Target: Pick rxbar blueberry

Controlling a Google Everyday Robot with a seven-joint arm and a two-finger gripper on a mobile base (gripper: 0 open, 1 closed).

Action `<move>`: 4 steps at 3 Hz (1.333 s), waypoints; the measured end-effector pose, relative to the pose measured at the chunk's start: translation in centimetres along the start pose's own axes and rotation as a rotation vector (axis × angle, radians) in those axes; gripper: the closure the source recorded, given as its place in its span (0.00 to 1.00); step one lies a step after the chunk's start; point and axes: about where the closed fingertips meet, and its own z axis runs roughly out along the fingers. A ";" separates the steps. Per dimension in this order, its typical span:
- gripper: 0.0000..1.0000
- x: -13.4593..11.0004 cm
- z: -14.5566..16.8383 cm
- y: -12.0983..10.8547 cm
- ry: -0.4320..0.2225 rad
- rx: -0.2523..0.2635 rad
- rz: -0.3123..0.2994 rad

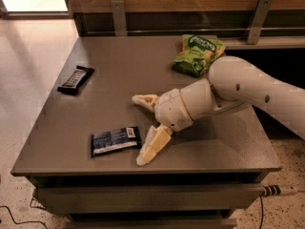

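Reaching in from the right, the white arm (248,87) is cut off by the picture's edge, so its base is out of sight. The print on the rxbar blueberry (116,140) is too small to read; only pale lettering and a white patch show on its dark wrapper. It lies flat near the front edge of the grey table (114,51), left of centre.

The gripper (138,130) sits low over the table just right of the bar, its two pale fingers (153,146) spread wide apart with nothing held between them. The lower finger slants down toward the front edge, its side just beside the bar's right end; whether it touches the wrapper cannot be told. The upper finger points left, well clear of the bar.

A smaller black bar (76,79) lies near the table's left edge, and a green chip bag (198,54) lies at the back, partly behind the arm.
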 end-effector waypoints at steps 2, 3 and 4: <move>0.21 0.3 0.9 0.4 0.000 -0.012 0.004; 0.43 0.0 0.8 0.4 0.000 -0.012 0.004; 0.67 -0.4 0.5 0.3 0.000 -0.012 0.004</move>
